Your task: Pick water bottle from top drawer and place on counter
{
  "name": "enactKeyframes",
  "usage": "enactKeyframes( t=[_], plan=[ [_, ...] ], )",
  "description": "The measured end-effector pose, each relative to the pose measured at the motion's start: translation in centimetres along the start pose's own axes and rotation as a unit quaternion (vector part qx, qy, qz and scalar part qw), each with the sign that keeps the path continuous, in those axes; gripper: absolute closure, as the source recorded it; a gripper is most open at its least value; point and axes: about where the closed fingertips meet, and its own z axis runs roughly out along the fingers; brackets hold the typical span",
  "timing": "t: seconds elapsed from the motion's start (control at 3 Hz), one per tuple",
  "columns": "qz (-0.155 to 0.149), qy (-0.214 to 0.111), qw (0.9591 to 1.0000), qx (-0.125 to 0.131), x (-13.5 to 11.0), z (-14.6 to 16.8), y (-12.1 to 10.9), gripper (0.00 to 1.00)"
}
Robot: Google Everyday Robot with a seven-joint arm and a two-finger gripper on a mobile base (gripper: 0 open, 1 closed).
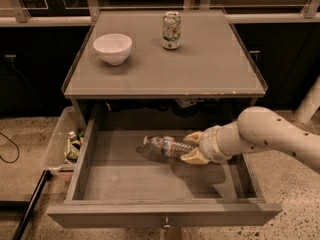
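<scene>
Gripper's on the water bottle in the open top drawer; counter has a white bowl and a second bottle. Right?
Not quite. The camera view shows the gripper closed on the water bottle in the open top drawer and a white bowl on the counter, but the other item there is a soda can, not a second bottle.

My arm (272,134) was a smooth white tube with dark dots; its gripper (187,147), in the top drawer (160,215), had tan fingers (194,157).
</scene>
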Motion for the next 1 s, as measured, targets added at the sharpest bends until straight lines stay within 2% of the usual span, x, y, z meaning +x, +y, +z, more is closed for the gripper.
enactKeyframes(
  t=[0.33,0.67,1.0],
  plan=[
    [-0.046,0.02,0.9984,0.026,-3.8,-4.2,-0.4,1.0],
    [-0.076,0.028,0.995,0.059,-7.0,-10.4,-2.3,1.0],
    [-0.084,0.032,0.9909,0.101,-9.6,-17.6,-5.4,1.0]
  ],
)
